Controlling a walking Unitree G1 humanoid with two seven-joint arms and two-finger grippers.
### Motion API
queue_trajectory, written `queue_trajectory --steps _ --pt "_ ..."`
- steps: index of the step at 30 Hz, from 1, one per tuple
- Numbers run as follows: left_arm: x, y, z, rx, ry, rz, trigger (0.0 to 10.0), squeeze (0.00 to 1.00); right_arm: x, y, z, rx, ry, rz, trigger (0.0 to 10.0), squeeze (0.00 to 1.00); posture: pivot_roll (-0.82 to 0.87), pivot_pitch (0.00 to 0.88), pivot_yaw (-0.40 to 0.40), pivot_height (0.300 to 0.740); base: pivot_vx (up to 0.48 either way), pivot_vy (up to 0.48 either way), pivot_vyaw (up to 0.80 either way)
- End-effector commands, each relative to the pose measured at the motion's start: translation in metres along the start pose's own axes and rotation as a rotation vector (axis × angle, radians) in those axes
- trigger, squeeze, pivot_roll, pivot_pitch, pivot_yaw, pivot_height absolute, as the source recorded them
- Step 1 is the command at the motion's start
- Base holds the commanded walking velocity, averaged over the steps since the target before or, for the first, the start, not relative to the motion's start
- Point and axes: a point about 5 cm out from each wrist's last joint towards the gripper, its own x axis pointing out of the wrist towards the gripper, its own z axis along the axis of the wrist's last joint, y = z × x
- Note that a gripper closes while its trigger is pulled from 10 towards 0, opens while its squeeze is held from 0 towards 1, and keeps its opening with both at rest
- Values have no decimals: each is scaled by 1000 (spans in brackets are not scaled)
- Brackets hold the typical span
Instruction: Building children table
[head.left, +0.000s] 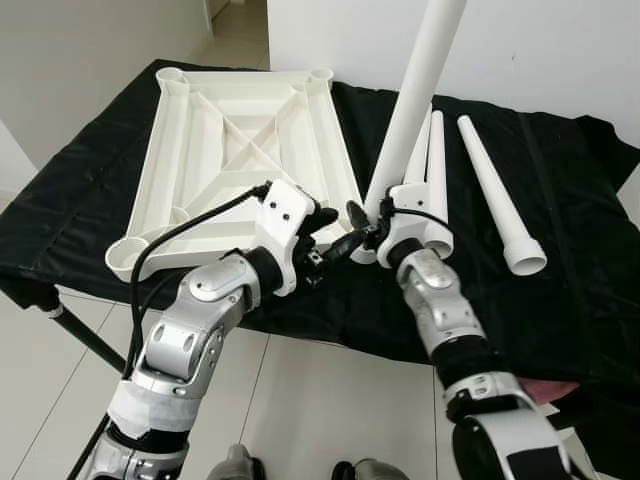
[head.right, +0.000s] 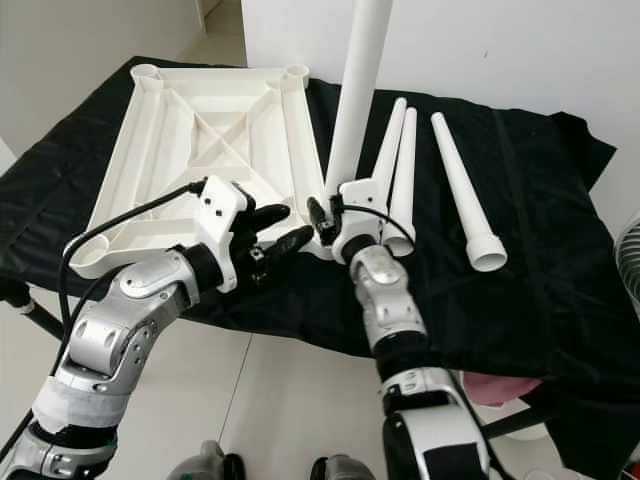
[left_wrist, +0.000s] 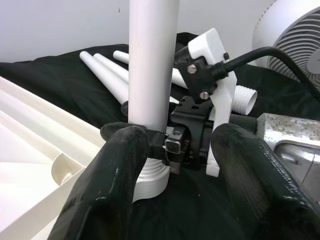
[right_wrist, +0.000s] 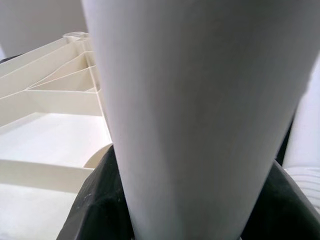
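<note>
A cream table top (head.left: 160, 150) lies upside down on the black cloth, with a leg socket at each corner. My right gripper (head.left: 372, 225) is shut on a white table leg (head.left: 410, 100), low on the leg, and holds it upright with a slight tilt. The leg's wide foot sits in the socket at the top's near right corner. My left gripper (head.left: 335, 235) is open just left of that foot, and its black fingers (left_wrist: 107, 185) stand apart on either side of the leg's base without touching it. The right wrist view shows the leg (right_wrist: 190, 110) up close between the fingers.
Three loose white legs (head.left: 495, 190) lie side by side on the black cloth (head.left: 580, 250) to the right of the top. The cloth's front edge runs just below my grippers, over tiled floor. A white fan (left_wrist: 290, 30) stands at the far right.
</note>
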Motion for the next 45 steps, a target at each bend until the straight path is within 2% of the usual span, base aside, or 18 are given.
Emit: queue_trajectory --steps 1,2,5,7,9,10,16,17,18,19,24,28,29,30,32,36,38,45 --pt "0 0 -2 -10 7 25 10000 0 -9 0 -18 45 70 -113 10000 0 -57 76 -1 740 0 0 0" --pt "0 0 -2 -10 7 25 10000 0 -9 0 -18 45 70 -113 10000 0 -57 76 -1 740 0 0 0" --pt "0 0 -2 -9 8 27 10000 0 -11 13 -18 78 63 -159 10000 0 -51 71 -3 740 0 0 0" --pt "0 1 -2 -6 8 30 10000 0 -16 16 -13 76 20 -265 10000 0 -48 69 -5 740 0 0 0" --pt "0 1 -2 -6 8 31 10000 0 -16 16 -12 80 19 -275 10000 0 -48 69 -5 740 0 0 0" --pt "-1 2 -2 -4 8 33 10000 0 -16 24 -14 87 46 -249 10000 0 -48 69 -5 740 0 0 0" --pt "0 2 -1 -2 8 36 10000 0 -14 32 -12 84 39 -184 10000 0 -49 68 -3 740 0 0 0" --pt "0 3 -1 -2 8 36 10000 0 -13 32 -10 87 35 -175 10000 686 -50 68 -3 740 0 0 0" --pt "0 3 -1 -2 8 36 10000 0 -13 32 -10 87 35 -175 10000 686 -50 68 -3 740 0 0 0" --pt "0 3 -2 -2 8 36 10000 0 -13 31 -9 87 30 -171 10000 1000 -50 68 -3 740 0 0 0" --pt "0 3 -1 -1 7 37 10000 0 -13 30 -4 85 -4 -138 10000 1000 -50 66 -5 740 0 0 0" --pt "0 3 -2 0 7 36 10000 0 -11 23 -2 60 -3 -109 10000 1000 -53 60 -3 740 0 0 0" --pt "1 3 -2 0 7 35 10000 0 -10 21 0 51 -7 -88 10000 0 -52 58 -5 740 0 0 0" --pt "1 3 -2 0 7 35 10000 0 -10 21 0 51 -7 -88 10000 0 -52 58 -5 740 0 0 0" --pt "1 3 -2 3 7 33 10000 0 -6 13 3 26 -5 5 10000 0 -54 54 -4 740 0 0 0" --pt "1 3 -1 3 7 32 10000 0 -3 8 5 -2 1 88 10000 0 -54 54 -4 740 0 0 0" --pt "1 3 -2 3 7 29 10000 0 0 1 8 -51 5 188 10000 0 -56 51 -5 740 0 0 0" --pt "1 1 -3 9 16 16 10000 0 4 -5 11 -108 14 322 10000 0 -54 54 -4 740 0 0 0"
